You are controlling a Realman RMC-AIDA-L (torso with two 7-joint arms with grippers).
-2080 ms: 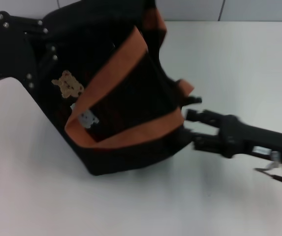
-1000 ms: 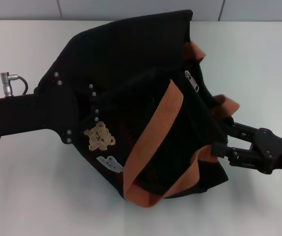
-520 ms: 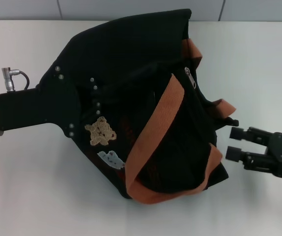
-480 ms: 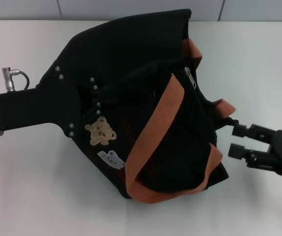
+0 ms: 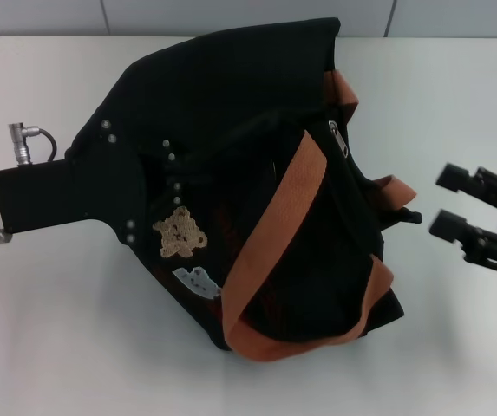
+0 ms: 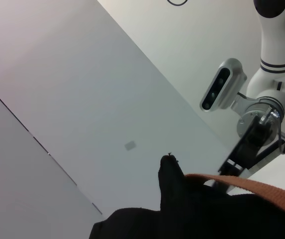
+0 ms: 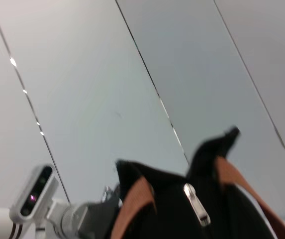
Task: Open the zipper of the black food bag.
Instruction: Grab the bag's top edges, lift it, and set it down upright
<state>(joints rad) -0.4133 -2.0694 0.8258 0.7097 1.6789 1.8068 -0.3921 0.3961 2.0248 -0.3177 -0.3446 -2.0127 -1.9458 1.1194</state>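
A black food bag lies tipped on its side across the middle of a white table. Its side panel faces up, showing a small tan bear patch with a pale patch just below it. One brown webbing handle loops across the upper face of the bag.

The zipper shows as a small silver pull tab near the bag's far right edge, beside the top of the handle. In the right wrist view the same silver tab hangs between two brown straps.

The left gripper comes in from the left side of the table, and its black body presses into the bag's left flank. Its fingertips are buried against the dark fabric, clamped on the cloth.

The right gripper hovers over the table to the right of the bag, clear of it. Its two black fingers are spread apart with nothing between them, pointing toward a short brown end tab at the bag's right corner.
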